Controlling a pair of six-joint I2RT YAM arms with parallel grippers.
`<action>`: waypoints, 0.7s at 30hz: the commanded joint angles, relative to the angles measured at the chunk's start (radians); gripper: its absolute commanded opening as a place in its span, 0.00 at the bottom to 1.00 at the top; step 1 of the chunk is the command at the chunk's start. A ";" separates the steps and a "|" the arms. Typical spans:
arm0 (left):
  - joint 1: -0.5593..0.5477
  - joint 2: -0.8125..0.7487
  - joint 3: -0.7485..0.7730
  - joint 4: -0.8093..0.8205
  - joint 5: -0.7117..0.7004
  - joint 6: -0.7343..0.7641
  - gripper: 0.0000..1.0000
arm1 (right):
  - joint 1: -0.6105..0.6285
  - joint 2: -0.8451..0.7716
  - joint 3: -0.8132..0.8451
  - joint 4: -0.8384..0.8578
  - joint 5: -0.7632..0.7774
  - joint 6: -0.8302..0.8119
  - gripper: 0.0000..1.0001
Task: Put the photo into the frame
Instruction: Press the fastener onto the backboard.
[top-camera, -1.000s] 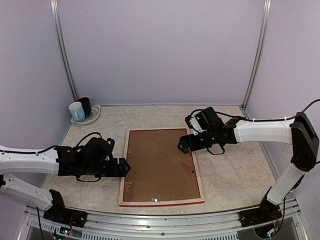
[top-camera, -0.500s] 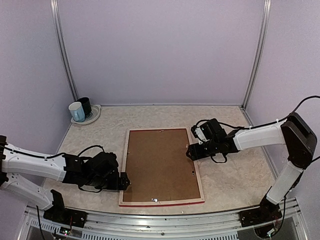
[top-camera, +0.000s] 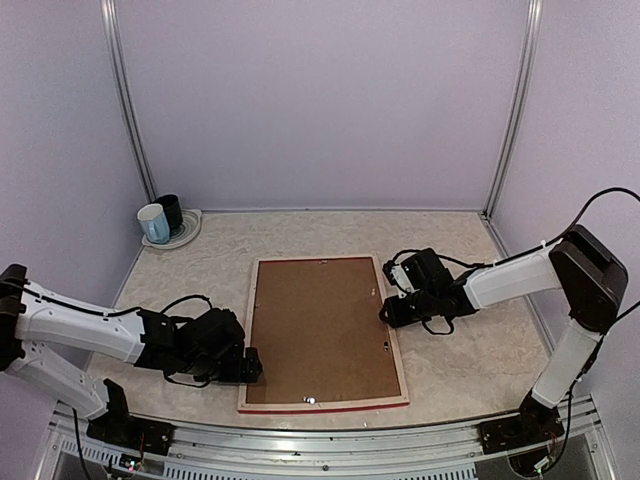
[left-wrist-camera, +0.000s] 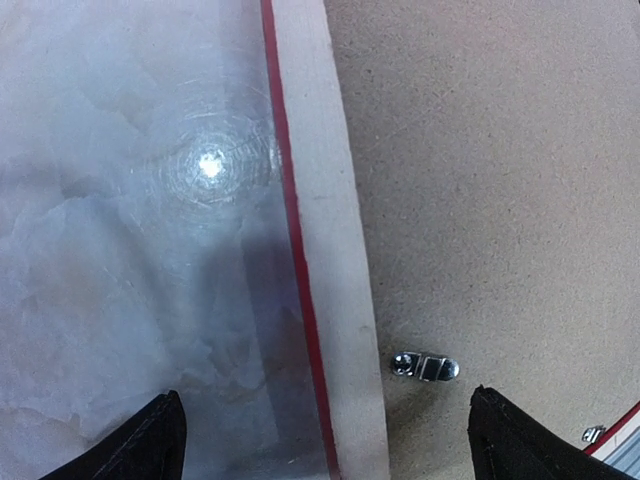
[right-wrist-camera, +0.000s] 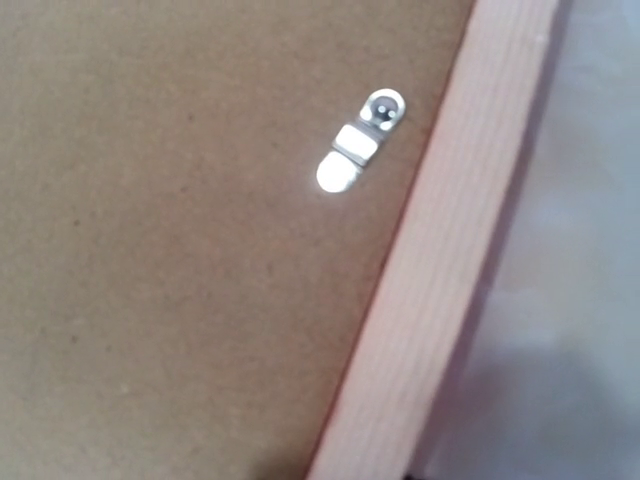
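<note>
The left gripper (left-wrist-camera: 322, 448) stands wide open. Its 2 dark fingertips (left-wrist-camera: 150, 445) show only as corners at the bottom of the left wrist view, 1 over the table (left-wrist-camera: 120, 200) and 1 over the backing board (left-wrist-camera: 500, 160), with the left side of the frame (left-wrist-camera: 335, 250) between them. The picture's edge cuts them off, so I cannot tell whether they touch anything.

The right gripper (top-camera: 386, 310) sits at the frame's right side, about halfway along. Its own camera shows no fingers — only a dark sliver at the bottom edge — and from above it is too small to read, so I cannot tell how its jaws stand.

The frame lies face down in the middle of the table, pale wood up, with a thin red line along its outer edge. The brown backing board fills its opening. A metal clip (left-wrist-camera: 425, 367) lies on the board just beside the left side, and a second metal clip (right-wrist-camera: 358, 143) just beside the right side. The photo cannot be seen in any view.

In the far left corner, well apart from the frame, a pale mug (top-camera: 153, 222) and a dark mug (top-camera: 170, 210) stand on a plate (top-camera: 188, 236).
</note>
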 joint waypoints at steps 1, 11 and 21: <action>-0.024 0.046 0.032 -0.011 -0.011 -0.036 0.97 | -0.009 0.021 -0.023 0.047 -0.008 -0.003 0.30; -0.026 0.093 0.079 -0.067 -0.053 -0.039 0.91 | -0.015 0.026 -0.025 0.053 -0.024 -0.004 0.29; -0.026 0.109 0.114 -0.074 -0.164 -0.098 0.94 | -0.017 0.029 -0.024 0.056 -0.053 -0.005 0.29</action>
